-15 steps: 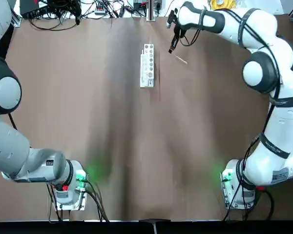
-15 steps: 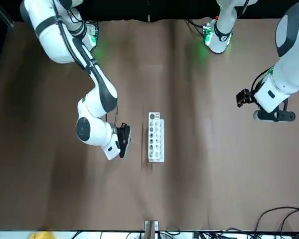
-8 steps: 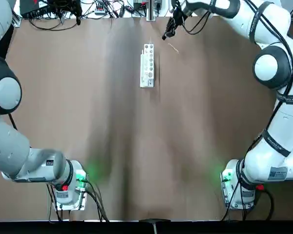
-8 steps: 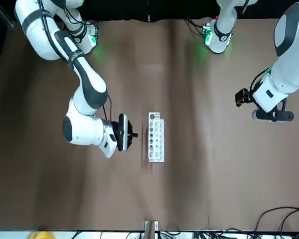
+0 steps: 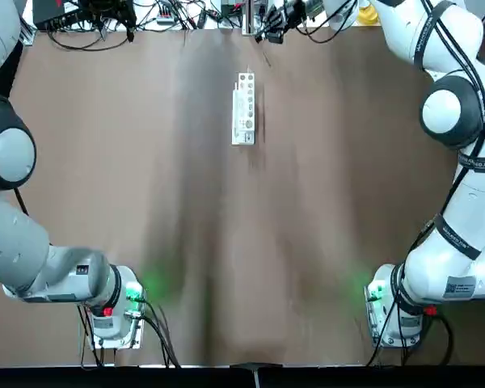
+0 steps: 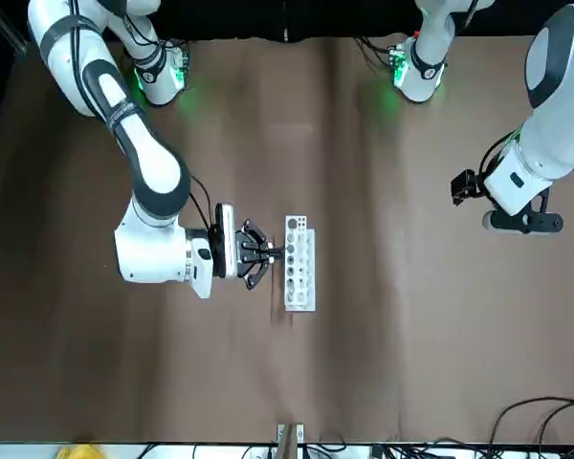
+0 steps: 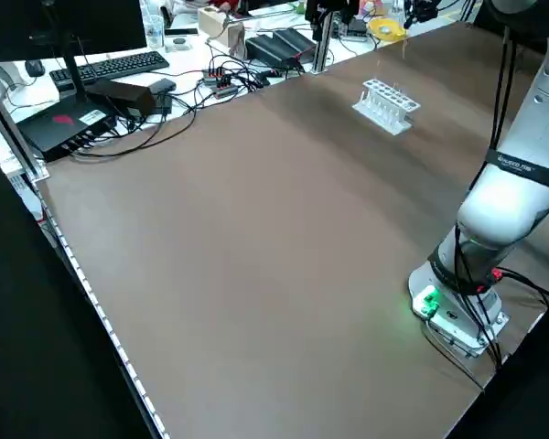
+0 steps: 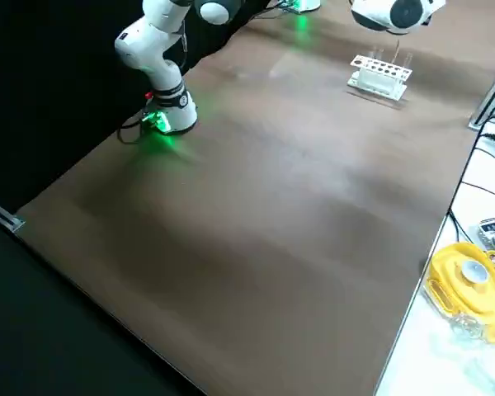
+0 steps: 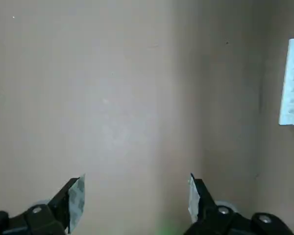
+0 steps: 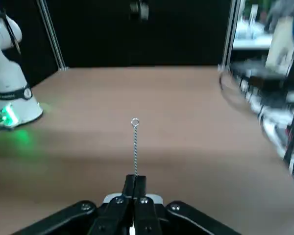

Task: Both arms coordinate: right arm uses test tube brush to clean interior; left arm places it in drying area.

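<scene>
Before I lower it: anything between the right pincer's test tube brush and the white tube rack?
Nothing visible does. The right pincer holds the brush beside the rack; the left pincer hangs off to the rack's other side.

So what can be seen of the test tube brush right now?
The thin metallic brush shows a twisted wire stem ending in a small round loop. In the right wrist view it stands upright, loop uppermost, its lower end pinched between the closed fingers of the right arm's black tool. Its bristles are not visible there.
</scene>
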You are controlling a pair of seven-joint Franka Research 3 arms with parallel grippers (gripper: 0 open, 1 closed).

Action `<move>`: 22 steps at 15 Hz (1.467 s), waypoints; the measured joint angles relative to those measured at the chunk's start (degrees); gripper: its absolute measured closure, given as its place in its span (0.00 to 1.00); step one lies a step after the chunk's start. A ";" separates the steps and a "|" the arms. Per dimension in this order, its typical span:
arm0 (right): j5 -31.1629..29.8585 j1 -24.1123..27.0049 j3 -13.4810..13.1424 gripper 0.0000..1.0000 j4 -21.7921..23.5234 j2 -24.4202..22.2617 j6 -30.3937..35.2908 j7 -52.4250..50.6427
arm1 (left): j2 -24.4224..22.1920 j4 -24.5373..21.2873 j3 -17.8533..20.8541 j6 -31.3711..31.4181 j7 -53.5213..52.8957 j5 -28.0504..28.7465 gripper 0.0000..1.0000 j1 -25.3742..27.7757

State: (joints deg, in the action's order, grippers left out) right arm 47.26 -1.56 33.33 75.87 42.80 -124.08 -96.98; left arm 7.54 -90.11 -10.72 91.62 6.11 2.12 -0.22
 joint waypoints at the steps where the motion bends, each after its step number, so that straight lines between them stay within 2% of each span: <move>1: 3.08 -0.21 0.08 0.98 -0.26 0.12 -0.22 -3.72 | 0.00 0.00 0.00 0.00 0.00 0.00 0.01 0.00; 3: 9.22 -0.77 0.18 0.98 -0.69 0.55 -0.32 -9.65 | 0.00 0.00 0.00 0.02 0.00 0.00 0.01 0.01; 4: 15.13 -1.34 0.19 0.98 -1.08 1.34 -0.45 -14.86 | 0.00 0.00 0.00 0.25 0.00 0.00 0.01 0.01; 8: 23.94 -2.35 0.19 0.98 -1.20 3.20 -0.46 -24.28 | 0.00 0.00 0.00 0.99 0.00 0.00 0.01 0.01; 22: 25.80 -2.20 -0.18 0.98 -1.86 5.72 -0.46 -28.36 | 0.10 -0.03 0.00 1.97 0.00 0.00 0.01 0.01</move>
State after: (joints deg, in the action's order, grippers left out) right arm 73.06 -3.75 33.15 74.01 48.52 -124.54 -125.35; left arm 7.65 -90.13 -10.72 93.60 6.11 2.12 -0.21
